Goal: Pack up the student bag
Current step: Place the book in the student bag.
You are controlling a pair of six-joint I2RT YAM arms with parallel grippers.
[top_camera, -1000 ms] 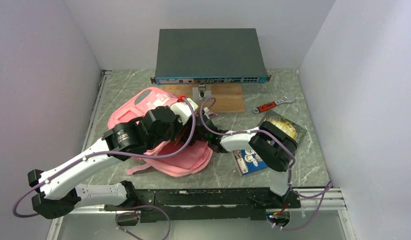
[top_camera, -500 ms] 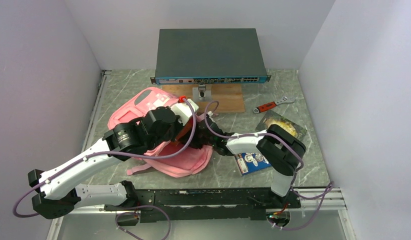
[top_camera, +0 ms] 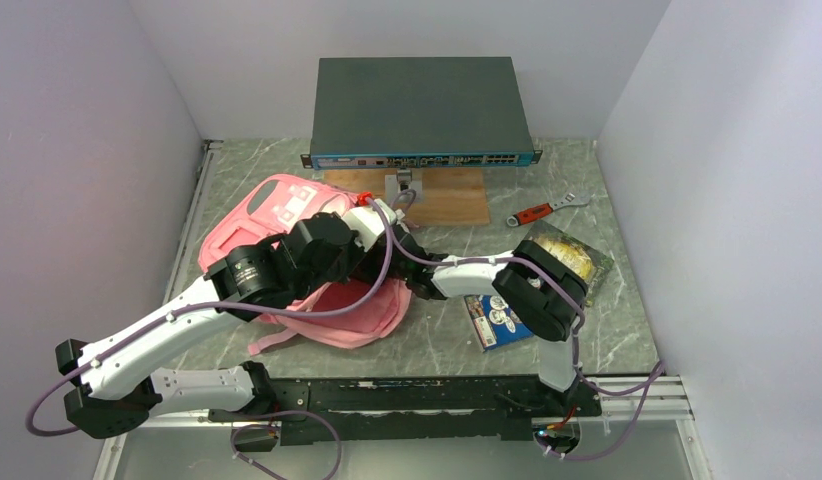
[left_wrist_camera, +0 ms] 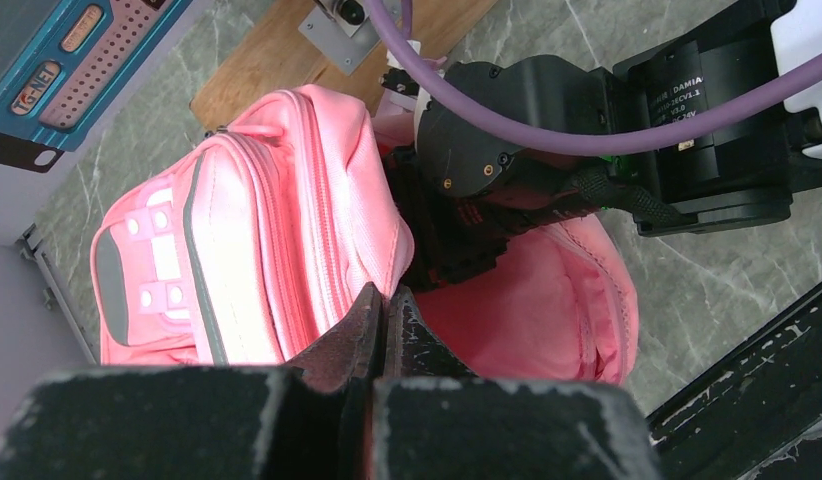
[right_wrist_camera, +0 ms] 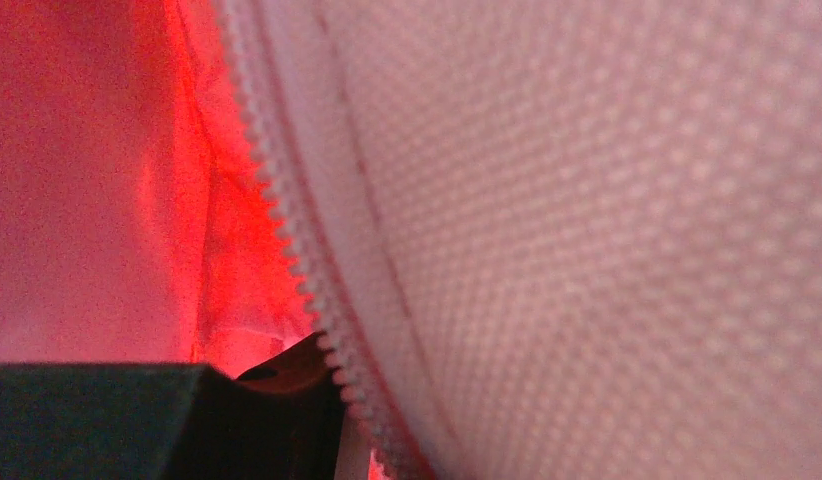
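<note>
The student bag (top_camera: 285,205) lies on the table (top_camera: 442,345), left of centre in the top view. Its long axis runs from upper left to lower right, and its mouth faces right. The left end effector (left_wrist_camera: 383,318) is pressed together on the rim of the mouth. The right end effector (left_wrist_camera: 449,258) is already inside the mouth; I cannot tell if it is apart or together.
</note>
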